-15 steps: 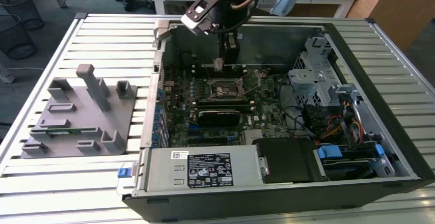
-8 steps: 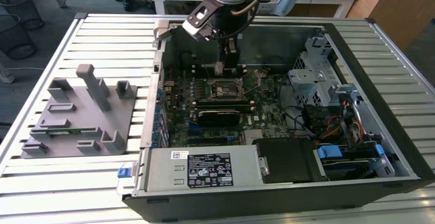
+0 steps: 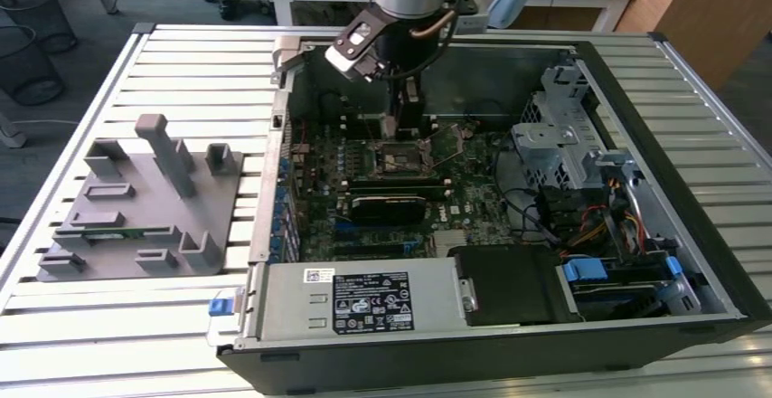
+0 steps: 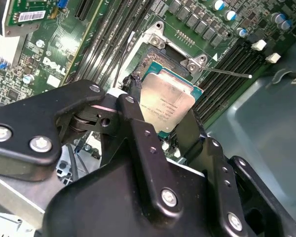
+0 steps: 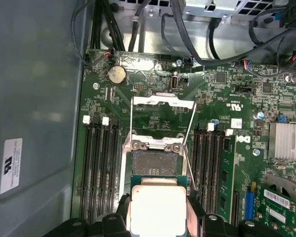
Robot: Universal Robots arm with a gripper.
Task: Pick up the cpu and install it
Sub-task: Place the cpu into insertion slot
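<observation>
Clamping cpu [image 4: 166, 101] edges, hand [image 4: 163, 123] near socket [image 5: 155, 165]

Counts inside and beside the case
One cpu [image 5: 158, 210], one socket [image 5: 155, 160], one coin battery [image 5: 117, 74], one open computer case [image 3: 483, 362], one grey holder block [image 3: 139, 208].

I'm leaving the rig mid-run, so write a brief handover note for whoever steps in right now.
The tool is shut on the cpu, gripping two opposite edges.
The cpu is held in the air inside the open computer case, close over the motherboard socket.
Done: the cpu is picked up. The socket frame is flipped open and the socket is empty.
Left: the cpu is not yet seated in the socket.
</observation>
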